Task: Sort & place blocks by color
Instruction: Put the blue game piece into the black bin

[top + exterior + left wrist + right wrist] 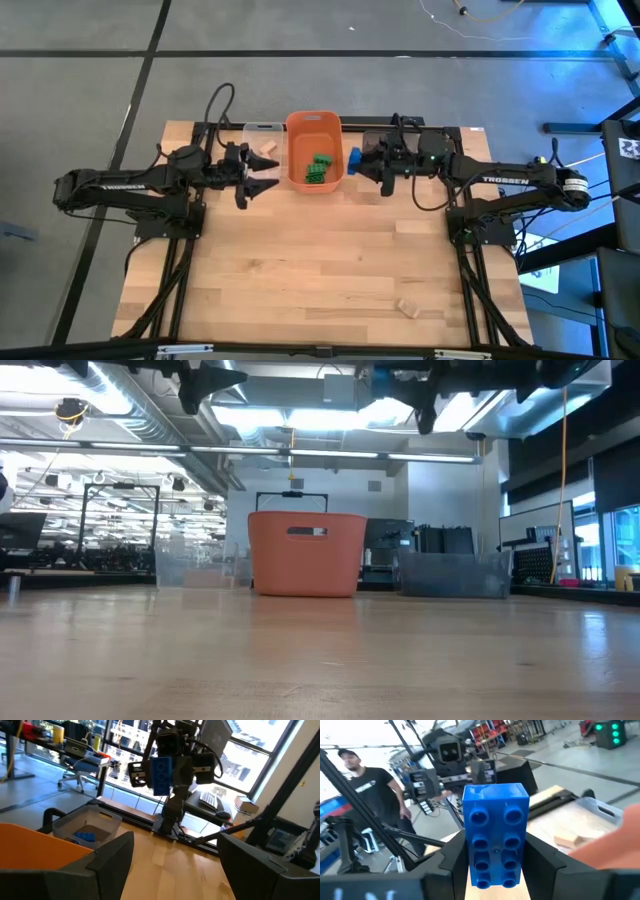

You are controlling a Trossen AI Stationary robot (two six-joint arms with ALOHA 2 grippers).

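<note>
1. The right gripper (352, 160) hangs above the table between the orange bin (298, 140) and the grey bin (372, 140), its fingers closed on a blue brick (495, 832) held studs-out.
2. The left gripper (272, 172) hovers beside the orange bin's other side, near the clear bin (262, 130); its fingers stand wide apart and hold nothing.
3. Green bricks (319, 169) lie clustered inside the orange bin.
4. A tan brick (267, 148) rests in the clear bin, and another tan brick (408, 307) lies alone on the table (320, 260), near its front edge and well apart from the bins.
5. A blue brick (84, 837) lies in the grey bin, seen from the left wrist view.
6. A person (372, 795) in a dark shirt stands beyond the table.
</note>
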